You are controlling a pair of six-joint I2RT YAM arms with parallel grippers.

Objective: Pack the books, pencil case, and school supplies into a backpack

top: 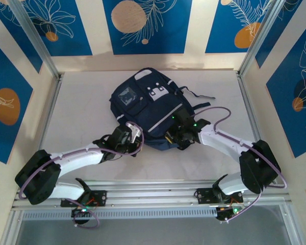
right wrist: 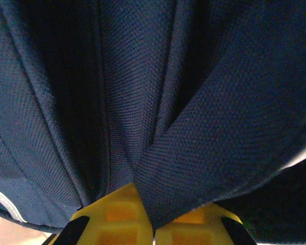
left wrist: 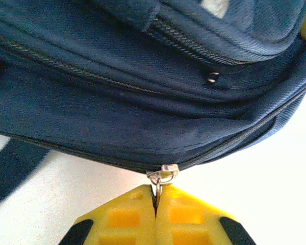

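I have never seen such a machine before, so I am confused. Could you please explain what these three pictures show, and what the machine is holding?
These are two robot arms bolted at the near edge of a white table. One picture is taken from above and behind them; the other two come from small cameras on each wrist. A navy backpack lies on the table. The left pincer, with yellow fingers, is shut on the metal zipper pull at the bag's edge. The right pincer is shut on a fold of the backpack's fabric, probably to hold the bag steady. I see no books or pencil case lying outside the bag.
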